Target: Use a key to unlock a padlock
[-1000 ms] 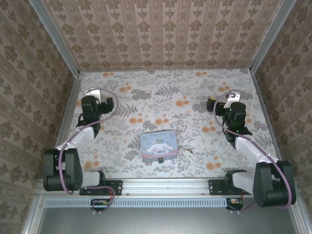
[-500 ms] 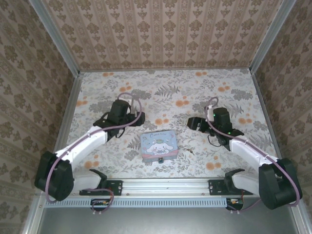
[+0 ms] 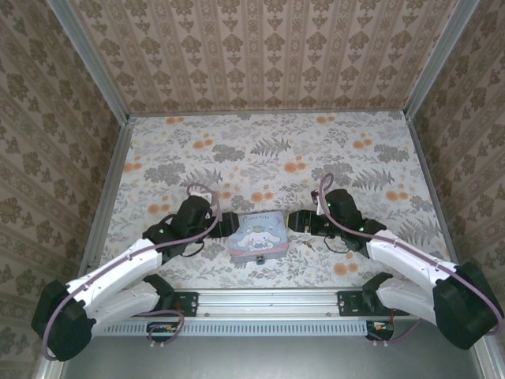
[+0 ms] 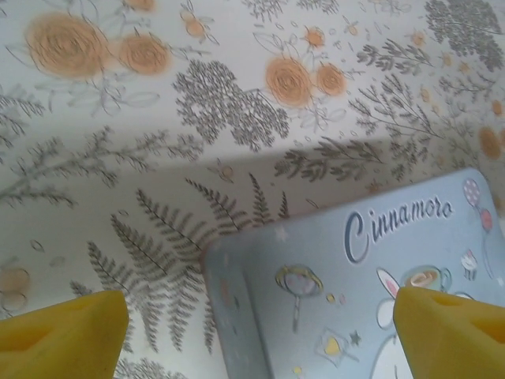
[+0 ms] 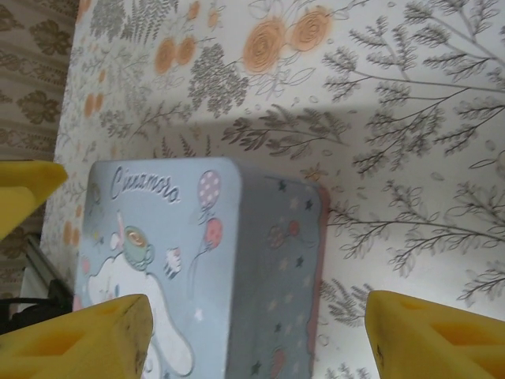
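The main risk is size. The key (image 3: 307, 245) is a thin dark sliver lying flat on the desk (image 3: 260, 150), at about 4 o'clock from the pale blue tin (image 3: 256, 234). It is half lost in the floral print, so broad pads could slip off it or flick it away. The padlock (image 3: 259, 258) is a tiny dark speck at the tin's 6 o'clock edge, and I cannot tell whether it hangs from the tin. If it is nudged rather than pinched, the tin may slide. The left claw (image 3: 226, 221) sits low at about 10 o'clock of the tin and the right claw (image 3: 293, 222) at about 2 o'clock, with both arms stretched forward and angled inward. Both claws are released, their yellow pads (image 4: 63, 332) spread wide and grasping nothing.
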`<state>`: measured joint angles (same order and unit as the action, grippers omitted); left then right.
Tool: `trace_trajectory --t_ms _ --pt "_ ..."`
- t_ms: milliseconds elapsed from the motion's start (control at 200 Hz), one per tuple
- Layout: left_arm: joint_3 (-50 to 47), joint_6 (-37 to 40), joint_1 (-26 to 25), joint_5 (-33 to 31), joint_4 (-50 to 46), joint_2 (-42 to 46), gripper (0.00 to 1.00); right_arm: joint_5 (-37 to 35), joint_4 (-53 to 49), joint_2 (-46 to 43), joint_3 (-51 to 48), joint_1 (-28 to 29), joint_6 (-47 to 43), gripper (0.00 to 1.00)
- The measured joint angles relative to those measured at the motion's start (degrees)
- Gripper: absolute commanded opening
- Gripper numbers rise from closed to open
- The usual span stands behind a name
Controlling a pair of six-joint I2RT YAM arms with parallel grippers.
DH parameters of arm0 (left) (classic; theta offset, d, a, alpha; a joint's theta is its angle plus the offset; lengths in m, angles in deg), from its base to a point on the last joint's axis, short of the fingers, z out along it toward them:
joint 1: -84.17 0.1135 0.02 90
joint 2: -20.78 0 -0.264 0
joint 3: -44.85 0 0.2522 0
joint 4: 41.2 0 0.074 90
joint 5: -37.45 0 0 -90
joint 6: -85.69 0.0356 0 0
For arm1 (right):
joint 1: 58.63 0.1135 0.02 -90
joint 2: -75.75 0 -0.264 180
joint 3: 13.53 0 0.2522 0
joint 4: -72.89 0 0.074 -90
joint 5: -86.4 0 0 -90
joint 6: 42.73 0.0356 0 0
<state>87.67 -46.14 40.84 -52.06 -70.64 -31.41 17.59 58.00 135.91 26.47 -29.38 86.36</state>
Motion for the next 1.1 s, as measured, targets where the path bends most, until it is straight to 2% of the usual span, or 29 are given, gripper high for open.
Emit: trace_trajectory --t_ms 155,335,700,800,1100 --pt "-3.02 -3.32 -2.56 0.04 1.44 0.22 0.89 -0.39 -0.5 -0.81 -0.81 1.95 1.68 0.72" --pt "-3.32 -5.14 -5.46 0.46 5.35 -5.75 0.89 -1.33 -0.42 0.61 -0.85 4.37 2.73 0.71" --pt "-3.04 -7.08 -6.45 1.11 13.46 -12.13 0.9 -1.4 4.04 6.88 -0.68 5.75 4.74 0.57" --pt "-2.73 -7.5 -5.6 1.53 14.97 -13.31 0.9 -1.11 5.77 10.29 0.61 5.79 5.25 0.53" --pt "-1.07 -7.96 1.88 5.88 20.52 -18.88 0.9 -0.31 12.85 19.37 5.55 4.48 7.87 0.46"
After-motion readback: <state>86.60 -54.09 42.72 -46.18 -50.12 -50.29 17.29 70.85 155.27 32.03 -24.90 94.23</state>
